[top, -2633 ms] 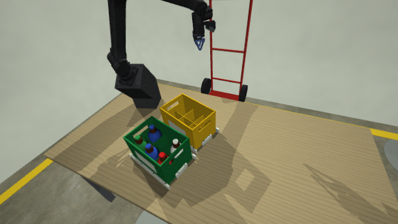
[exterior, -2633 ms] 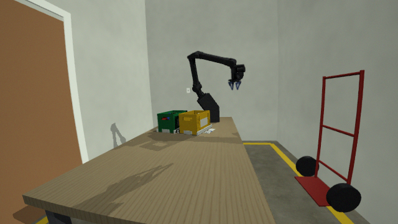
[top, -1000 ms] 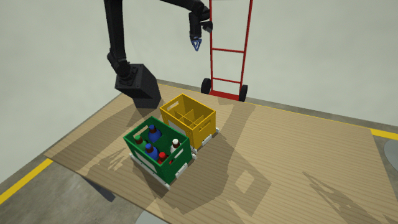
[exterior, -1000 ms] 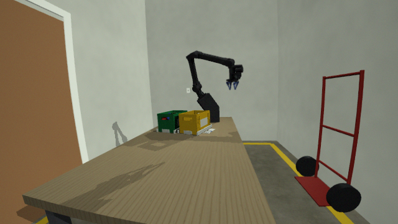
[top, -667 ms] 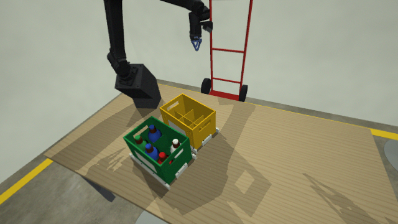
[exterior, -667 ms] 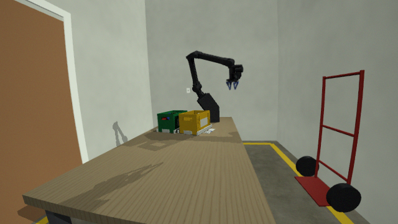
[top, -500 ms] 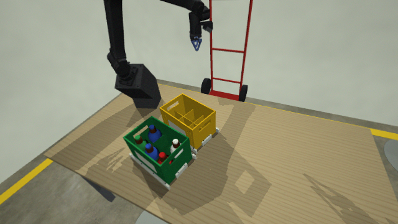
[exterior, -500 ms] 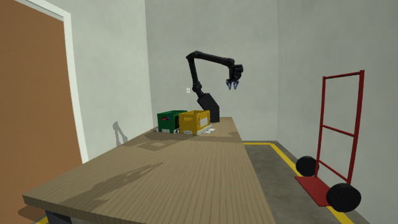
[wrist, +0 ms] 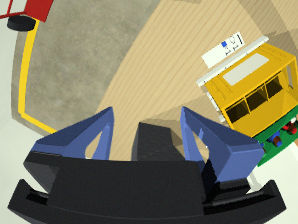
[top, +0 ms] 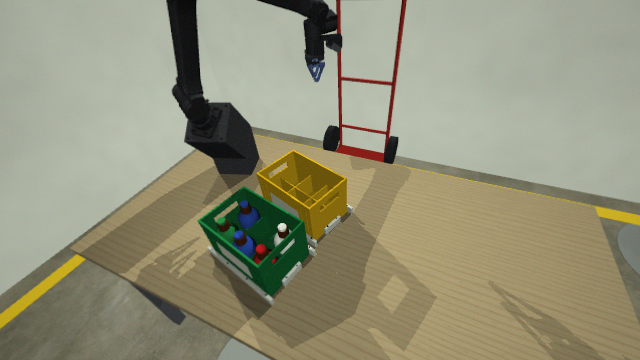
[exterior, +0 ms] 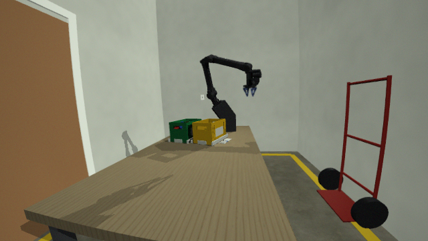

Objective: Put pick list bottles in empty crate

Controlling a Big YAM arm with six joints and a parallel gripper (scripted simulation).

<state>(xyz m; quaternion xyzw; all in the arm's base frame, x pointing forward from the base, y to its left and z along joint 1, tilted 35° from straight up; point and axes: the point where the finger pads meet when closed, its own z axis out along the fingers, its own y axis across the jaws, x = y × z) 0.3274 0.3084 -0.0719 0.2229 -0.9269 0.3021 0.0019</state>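
Your end effector (top: 316, 71) (exterior: 250, 92) (wrist: 147, 112) is hanging fairly wide and holding nothing; the pick list (exterior: 225, 141) (wrist: 223, 50) is lying below it on the table (top: 475, 240) (exterior: 187, 187) (wrist: 145, 65), off toward its right fingertip, beside the yellow crate (top: 327, 220) (exterior: 203, 134) (wrist: 222, 95).

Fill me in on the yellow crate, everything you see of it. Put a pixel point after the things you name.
The yellow crate (top: 327, 218) (exterior: 202, 134) (wrist: 223, 91) stands upright beside the green crate (top: 280, 276) (exterior: 177, 134) (wrist: 272, 154). It looks like plastic: open top, handle slots in its end walls, pale label panels on the sides, inner dividers forming compartments. White strips run along its foot. I see no bottle inside. The gripper isn't touching it.
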